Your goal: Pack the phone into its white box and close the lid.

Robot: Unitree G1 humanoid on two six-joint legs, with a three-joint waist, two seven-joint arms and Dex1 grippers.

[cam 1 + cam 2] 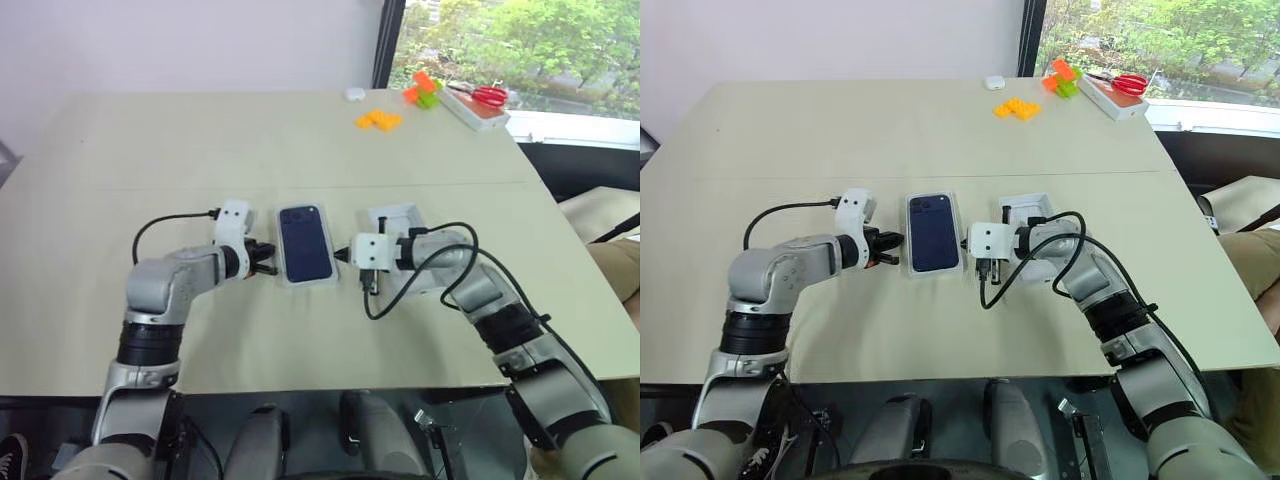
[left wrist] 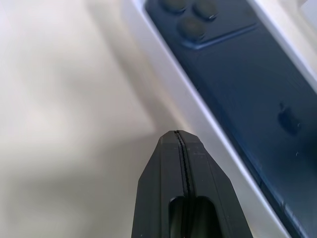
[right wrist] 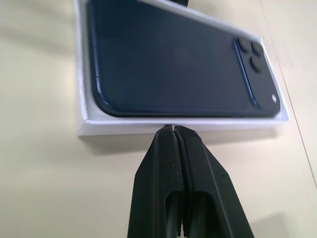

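Phone (image 1: 305,244) rests in white box (image 1: 283,277) on beige table (image 1: 300,140), both claws closed.

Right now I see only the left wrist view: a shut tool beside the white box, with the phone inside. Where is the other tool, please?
Observer: The right tool is on the opposite side of the white box. It is shut, with its tip at the box's long wall. I cannot tell whether it touches.
Operator: What lies beyond that tool?
Observer: The lid lies on the table to the right of the box, partly hidden behind the right arm.
Operator: Is anything else on the table?
Observer: Yes. Near the far right corner there are orange blocks and red-handled scissors, well away from the box.
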